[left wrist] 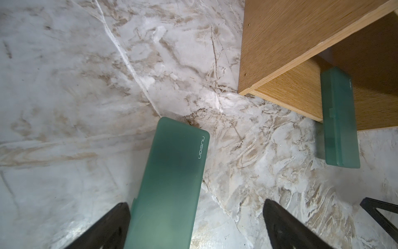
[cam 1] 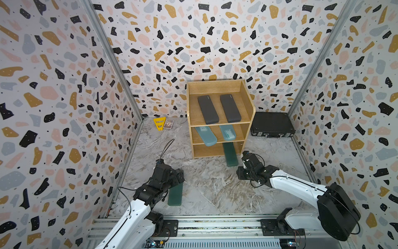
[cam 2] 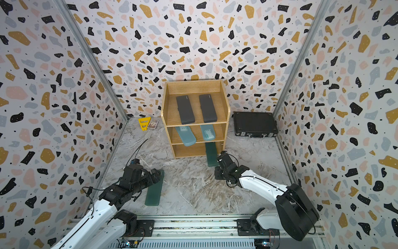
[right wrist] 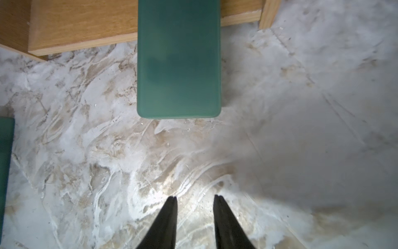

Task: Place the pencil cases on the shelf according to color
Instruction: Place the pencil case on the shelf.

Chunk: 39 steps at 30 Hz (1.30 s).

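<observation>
Marble desk (cam 1: 215, 189) | green pencil case (left wrist: 170, 183) lies lengthwise toward shelf (cam 1: 215, 87), loose inside wide-open left tool (left wrist: 195, 202) | second case (right wrist: 178, 64) juts from bottom tier (cam 1: 206, 151), before barely-open, empty right tool (right wrist: 195, 197)

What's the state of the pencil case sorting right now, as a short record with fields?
shelf top tier: two grey cases
middle tier: two blue cases
bottom tier: one green case, half sticking out
table: second green case, lying flat
left hand: open, either side of second green case
right hand: slightly parted, empty, facing the half-shelved green case
</observation>
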{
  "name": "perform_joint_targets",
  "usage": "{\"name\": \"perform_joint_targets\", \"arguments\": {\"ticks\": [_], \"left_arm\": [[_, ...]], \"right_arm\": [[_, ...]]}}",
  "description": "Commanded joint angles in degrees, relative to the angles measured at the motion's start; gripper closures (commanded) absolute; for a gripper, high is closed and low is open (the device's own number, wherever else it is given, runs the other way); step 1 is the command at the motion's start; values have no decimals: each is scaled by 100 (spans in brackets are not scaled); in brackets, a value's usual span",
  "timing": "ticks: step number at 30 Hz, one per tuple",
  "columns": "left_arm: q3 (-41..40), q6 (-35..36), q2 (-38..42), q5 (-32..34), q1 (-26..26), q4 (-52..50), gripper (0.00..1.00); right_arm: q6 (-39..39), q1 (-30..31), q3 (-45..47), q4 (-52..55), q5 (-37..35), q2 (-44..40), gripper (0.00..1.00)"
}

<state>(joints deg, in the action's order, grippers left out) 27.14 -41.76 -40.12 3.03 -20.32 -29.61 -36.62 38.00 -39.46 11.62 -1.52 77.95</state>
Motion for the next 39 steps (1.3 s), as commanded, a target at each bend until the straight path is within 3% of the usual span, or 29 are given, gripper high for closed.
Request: {"name": "perform_joint_targets", "arguments": {"ticks": [1, 14, 20, 22, 25, 31, 35, 39], "left_arm": [[-55, 14, 6, 39, -9, 44, 0], [-340, -39, -532, -22, -8, 536, 0], [-441, -42, -858, -89, -13, 726, 0], [-484, -43, -921, -164, -10, 748, 0], [-617, -91, -923, -267, -11, 807, 0], [-856, -181, -774, -336, -36, 785, 0], [-1027, -462, -598, -521, -208, 783, 0], [-1105, -958, -394, -401, -739, 1040, 0]], "right_arm": [[-74, -18, -206, -387, 41, 369, 71], [162, -274, -971, -800, -187, 1249, 73], [230, -302, -977, -856, -9, 1231, 72], [251, -299, -832, -863, 196, 1060, 70], [300, -298, -530, -867, 441, 627, 58], [405, -293, 98, -188, 448, -803, 40], [516, -292, 275, 445, 502, -1511, 34], [536, -293, 408, 791, 759, -1808, 31]]}}
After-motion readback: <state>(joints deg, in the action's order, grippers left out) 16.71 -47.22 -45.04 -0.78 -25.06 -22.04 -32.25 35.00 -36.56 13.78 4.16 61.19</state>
